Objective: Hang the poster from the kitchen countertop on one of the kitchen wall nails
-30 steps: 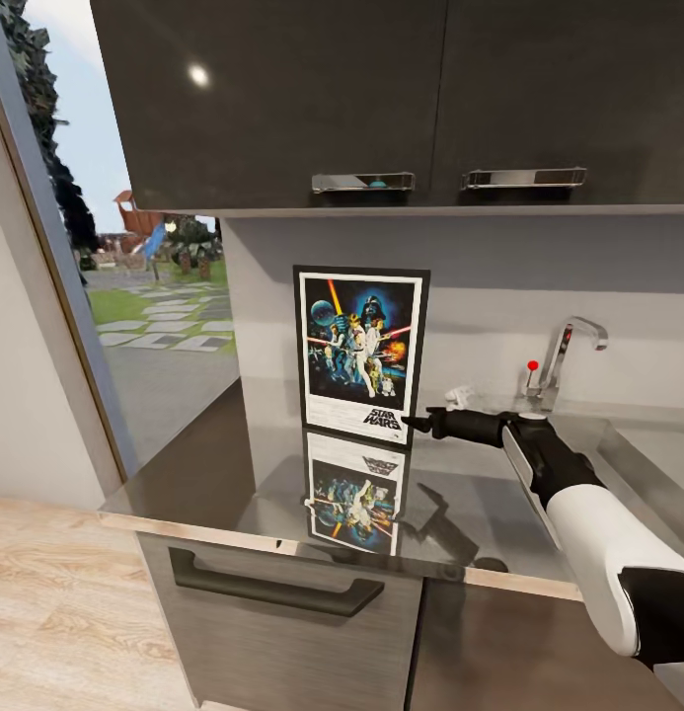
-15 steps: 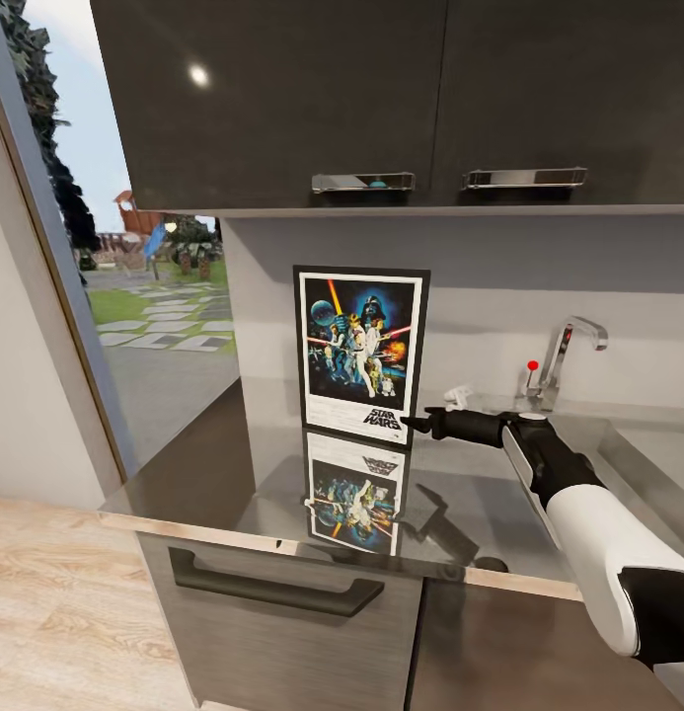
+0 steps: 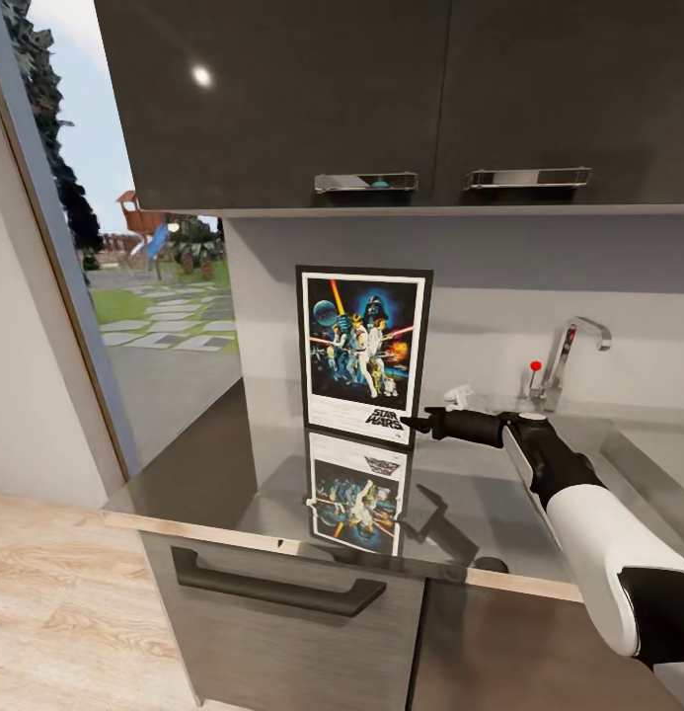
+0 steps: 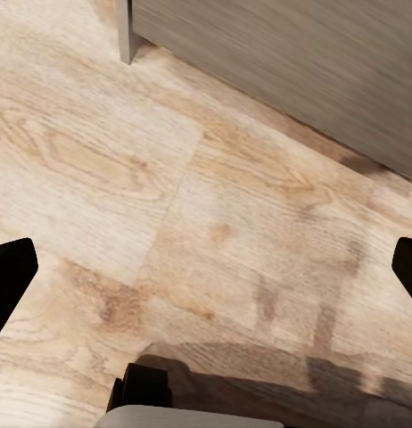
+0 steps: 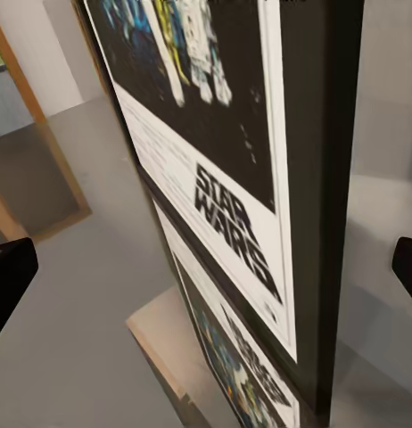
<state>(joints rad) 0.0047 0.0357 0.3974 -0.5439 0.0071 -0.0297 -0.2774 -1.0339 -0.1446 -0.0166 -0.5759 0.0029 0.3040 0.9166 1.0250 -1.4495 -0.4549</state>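
Head view: dark upper cabinets [image 3: 381, 89] fill the top, cut off by the frame. Below them, the kitchen countertop [image 3: 213, 464], glossy dark grey with a thin pale front edge; its right end runs out of frame past the sunken sink [image 3: 638, 454]. Window [image 3: 134, 276] on the left shows a garden; wooden floor [image 3: 55, 612] lower left. The poster [image 3: 363, 354] stands upright on the countertop some way forward of the wall, near the left end, its lower edge on the slab, with a dimmer upside-down mirror image below it. Bare slab lies open in front of the poster toward the front edge and between poster and sink. Right gripper [image 3: 413, 423] reaches in from the sink side, tip at the poster's lower right corner; contact hard to judge from here. Right wrist view: poster [image 5: 224, 169] seen steeply from its edge, "STAR WARS" lettering legible, fingers set wide with the frame edge between them, not clamped. Faucet [image 3: 564, 360] behind the arm, base partly hidden. Left wrist view: left gripper [image 4: 206, 267] spread wide over floor planks [image 4: 170, 196], a cabinet front [image 4: 286, 62] beside. No wall nail can be made out.
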